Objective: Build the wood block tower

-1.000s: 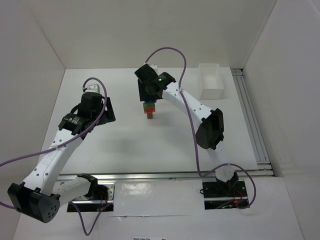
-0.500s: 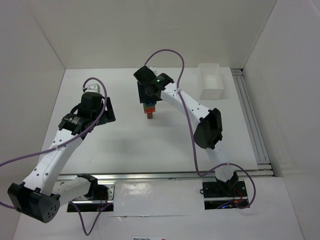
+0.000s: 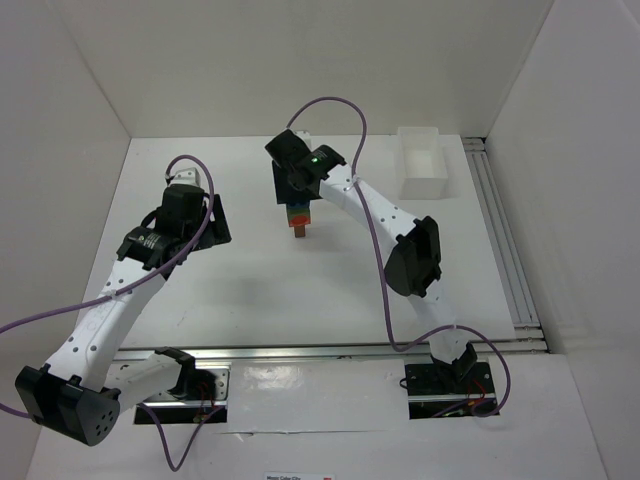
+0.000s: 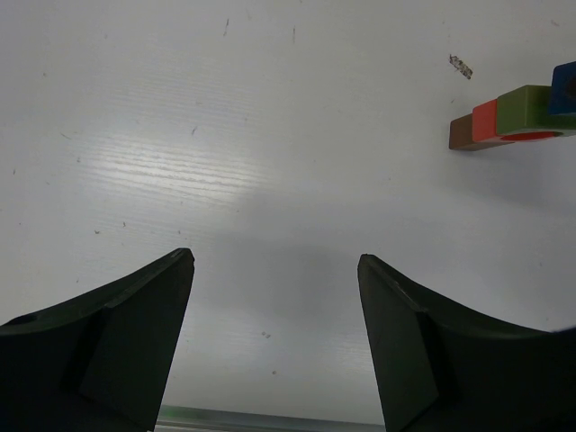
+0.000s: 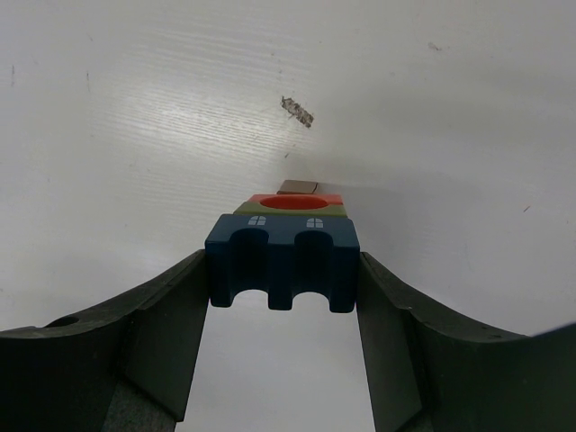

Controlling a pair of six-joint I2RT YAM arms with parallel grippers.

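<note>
The tower point(image 3: 299, 224) stands near the middle of the table point(image 3: 230, 280), brown below, then red, green and the blue block point(image 5: 283, 259) on top; since the earlier frame it has stayed in place and only the right arm point(image 3: 375, 215) has shifted slightly left. The right gripper point(image 5: 283, 270) is clamped on the blue block, while the left gripper point(image 4: 274, 261) hangs with jaws apart, well away. The white bin point(image 3: 425, 188) stands far right, and I cannot tell what is in it.

I find the blue block point(image 5: 270, 241) matt-painted wood; the table point(image 4: 225, 135) smooth, faintly glossy; the right gripper point(image 5: 283, 263) matt dark plastic.
</note>
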